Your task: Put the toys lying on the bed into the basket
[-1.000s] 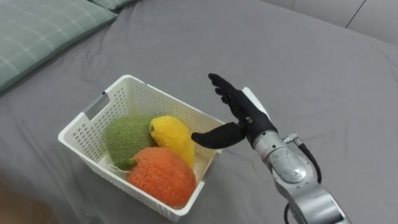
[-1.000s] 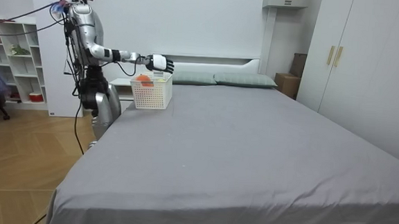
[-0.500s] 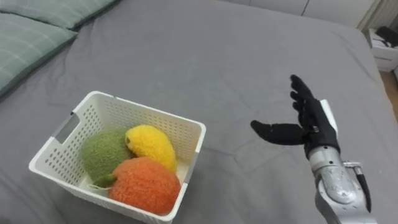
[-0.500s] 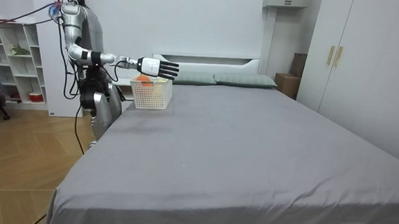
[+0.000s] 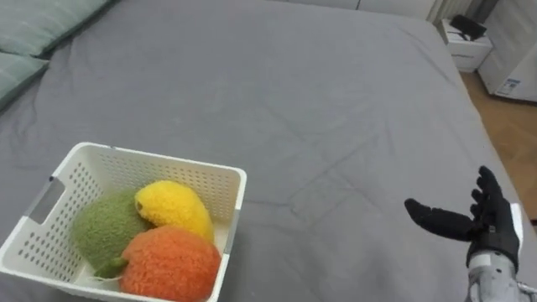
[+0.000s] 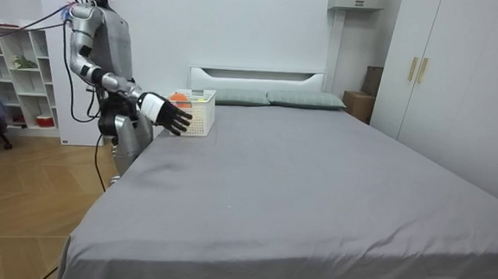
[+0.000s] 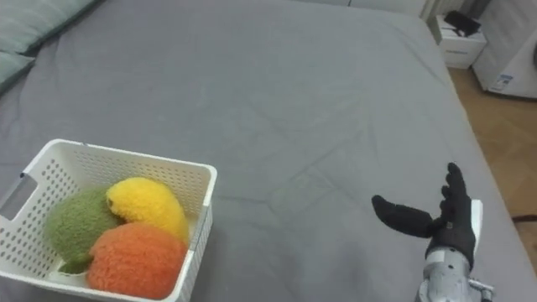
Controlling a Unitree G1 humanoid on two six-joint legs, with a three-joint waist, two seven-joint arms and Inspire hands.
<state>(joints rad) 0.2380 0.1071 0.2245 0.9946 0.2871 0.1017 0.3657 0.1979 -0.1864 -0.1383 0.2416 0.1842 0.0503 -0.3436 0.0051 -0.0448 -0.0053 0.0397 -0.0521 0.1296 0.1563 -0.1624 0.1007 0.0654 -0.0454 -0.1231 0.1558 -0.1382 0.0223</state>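
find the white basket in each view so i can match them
Left eye view: white basket at lower left, on the grey bed.
Right eye view: basket lower left too.
Room view: basket upper left, at the bed's head end.
Shared landmark: the open right hand over the bed.

From my right hand (image 5: 491,225), hanging with fingers spread over the bed (image 5: 319,117), I read everything from nine round to twelve o'clock as flat grey sheet, free to sweep across. The one obstacle on that side is the white basket (image 5: 168,165) at nine o'clock, well apart, its inside packed with plush toys (image 5: 172,210) that leave little room within. Pillows (image 5: 38,21) lie far off at ten o'clock, and the bed's edge and the wooden floor (image 5: 512,126) fall at one.
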